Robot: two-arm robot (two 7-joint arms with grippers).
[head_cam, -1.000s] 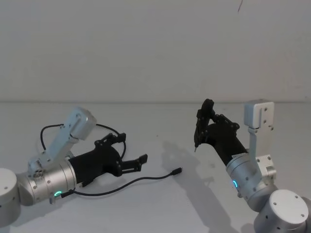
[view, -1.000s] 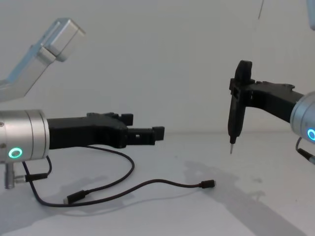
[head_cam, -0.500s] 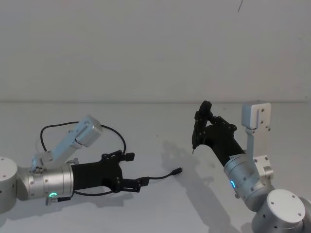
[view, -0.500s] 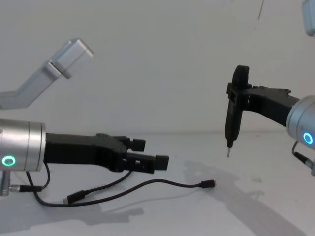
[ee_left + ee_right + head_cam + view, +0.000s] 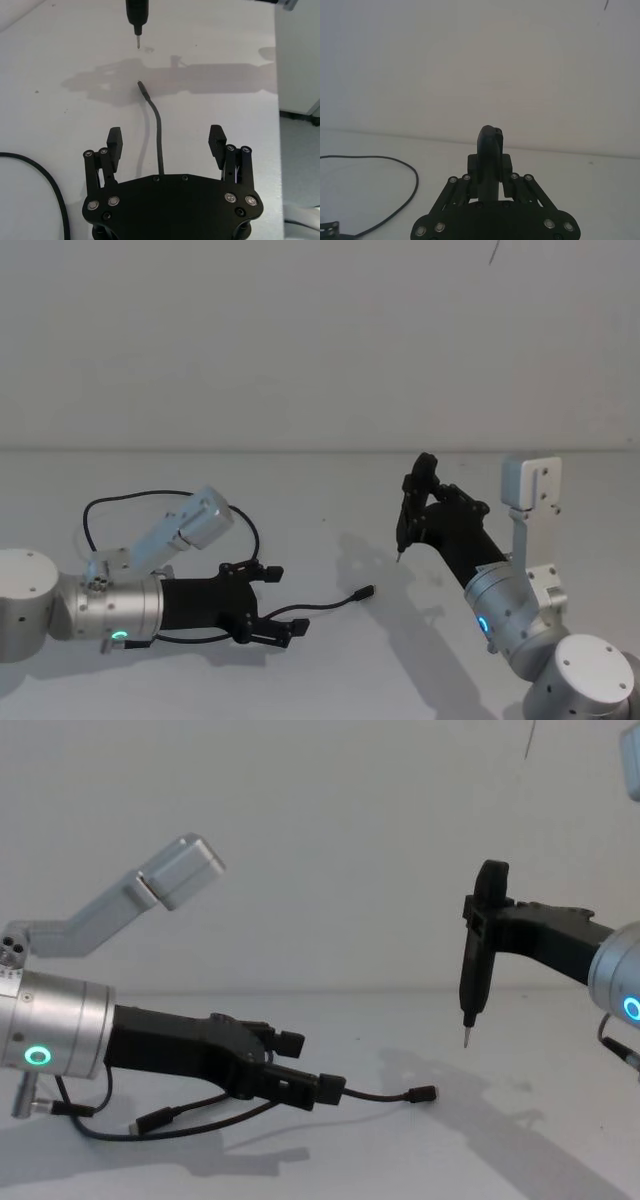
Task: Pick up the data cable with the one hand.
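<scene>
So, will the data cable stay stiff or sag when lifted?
Probably floppy: the data cable lies in loose curves, so its ends should sag. Thin, so likely light; it could slip unless the open left hand astride it closes squarely. The right hand holds a pin tool.

We see the data cable (image 5: 160,145) vanish under the body of the left gripper (image 5: 166,136) in the left wrist view, and its other stretch is cut by that picture's edge. From the chest, the spread fingers (image 5: 328,1086) cover part of the cable, and we can't tell whether they touch it. The slim black tool (image 5: 135,12) is chopped off in the wrist view, with just its pin end showing.
</scene>
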